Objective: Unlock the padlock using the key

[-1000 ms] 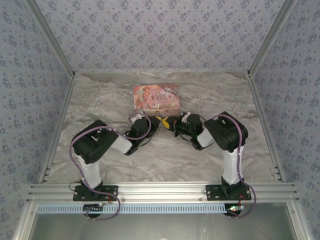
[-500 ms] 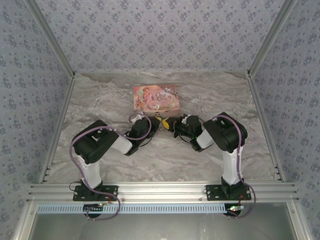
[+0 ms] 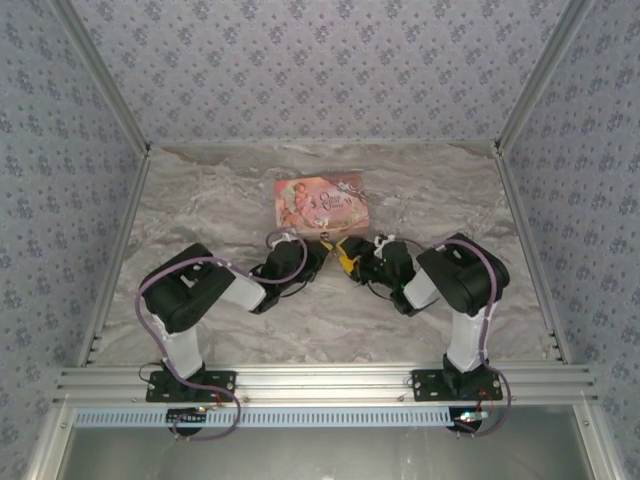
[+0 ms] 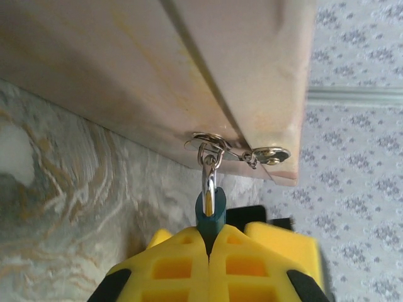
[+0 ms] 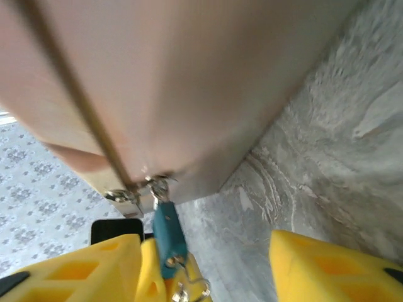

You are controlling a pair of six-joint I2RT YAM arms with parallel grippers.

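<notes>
Padlock (image 4: 210, 217): tiny blue-teal body w/ thin metal shackle (image 4: 209, 184), hanging off the near edge of the pink tin (image 3: 322, 200). The shackle goes through a small metal ring (image 4: 211, 143) on the tin's hasp. The body points away from the tin, toward the arms.

Left gripper (image 4: 210, 238): yellow fingers (image 4: 170, 267) pressed together, clamped on the lock body from both sides. Only the upper part of the body and the shackle stick out past the tips.

Right wrist view: the lock shows just under the tin's corner, w/ small metal bits (image 5: 184, 289) at its bottom end, too blurred to identify. Right gripper (image 5: 204, 244): jaws wide apart, one finger on each side of the lock, neither one gripping it. The lock sits much closer to one finger than the other.

Top view: both grippers meet nose to nose just in front of the tin, approx mid-table (image 3: 200, 200), the lock between them and the tin. The tin lies flat, picture side up, toward the back wall.
</notes>
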